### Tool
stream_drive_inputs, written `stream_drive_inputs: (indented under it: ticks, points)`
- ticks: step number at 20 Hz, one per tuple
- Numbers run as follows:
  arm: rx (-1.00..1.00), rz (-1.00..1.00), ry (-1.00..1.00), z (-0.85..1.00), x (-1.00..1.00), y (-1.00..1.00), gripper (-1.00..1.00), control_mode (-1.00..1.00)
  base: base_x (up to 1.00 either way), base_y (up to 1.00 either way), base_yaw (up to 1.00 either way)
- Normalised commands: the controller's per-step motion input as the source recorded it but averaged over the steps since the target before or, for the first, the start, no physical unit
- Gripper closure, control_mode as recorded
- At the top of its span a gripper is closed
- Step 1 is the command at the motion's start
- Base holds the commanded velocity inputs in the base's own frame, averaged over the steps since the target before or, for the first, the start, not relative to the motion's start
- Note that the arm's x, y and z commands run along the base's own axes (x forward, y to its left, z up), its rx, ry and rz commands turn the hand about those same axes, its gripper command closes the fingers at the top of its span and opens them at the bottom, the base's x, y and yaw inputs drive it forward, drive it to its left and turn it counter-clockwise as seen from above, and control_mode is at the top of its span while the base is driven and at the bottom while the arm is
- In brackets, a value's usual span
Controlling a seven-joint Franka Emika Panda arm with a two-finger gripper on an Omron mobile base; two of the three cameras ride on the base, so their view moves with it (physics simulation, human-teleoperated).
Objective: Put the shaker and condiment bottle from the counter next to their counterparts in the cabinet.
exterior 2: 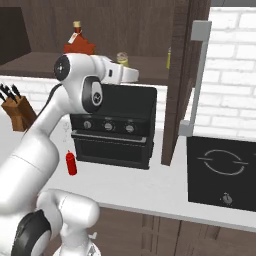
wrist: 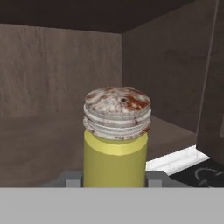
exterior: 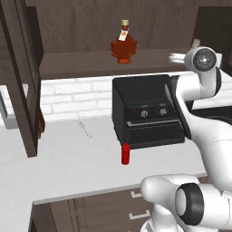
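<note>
Kitchen: I am looking at a pale stone counter (exterior: 68, 158) under a dark brown wall cabinet (exterior: 90, 63), with a black countertop oven (exterior: 147, 113) against the white tiled wall, a knife block (exterior 2: 17, 110) at the left of the right base view and a black cooktop (exterior 2: 222, 172) to the right.
Gripper: the gripper (wrist: 114, 179) is clamped on the yellow-green shaker (wrist: 116, 140), its two dark tips hugging the body at either side in the hand view.
Shaker position: I see it raised to shelf height in front of the open cabinet; its grey cap peeks past the white wrist in the right base view, and I judge it is not yet set down on the shelf.
Counterparts: the amber maple-leaf bottle (exterior: 123, 45) stands on the shelf with its cork stopper; a yellowish sliver near the door edge in the right base view may be the twin shaker (exterior 2: 169, 57), though it is too hidden for me to be sure.
Condiment bottle: the red squeeze bottle (exterior: 125, 154) stands upright on the counter just in front of the oven, untouched.
Progress: I judge I am under halfway, with the shaker lifted but not placed.
Left: I have to set the shaker beside its twin, let go, then fetch the red bottle and stand it by the maple-leaf bottle.
</note>
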Motion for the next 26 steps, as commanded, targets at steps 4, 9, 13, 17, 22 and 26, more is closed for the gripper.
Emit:
stream_drive_inputs:
  ticks: [4, 9, 13, 17, 22, 26]
  points:
    - [0.0, -0.05, 0.02, 0.06, 0.56, -0.19, 1.0, -1.0, 0.0, 0.0, 0.0]
    - [0.0, -0.04, 0.0, 0.0, 0.55, -0.27, 1.0, -1.0, 0.0, 0.0, 0.0]
    - [0.0, -0.01, 0.0, -0.19, 0.53, -0.31, 1.0, -1.0, 0.0, 0.0, 0.0]
    - [0.0, -0.02, 0.0, -0.16, 0.61, -0.28, 1.0, -1.0, 0.0, 0.0, 0.0]
    - [0.0, -0.01, 0.0, -0.19, 0.62, -0.19, 1.0, -1.0, 0.0, 0.0, 0.0]
    - [0.0, 0.0, 0.0, -0.4, 0.59, -0.11, 1.0, -1.0, 0.0, 0.0, 0.0]
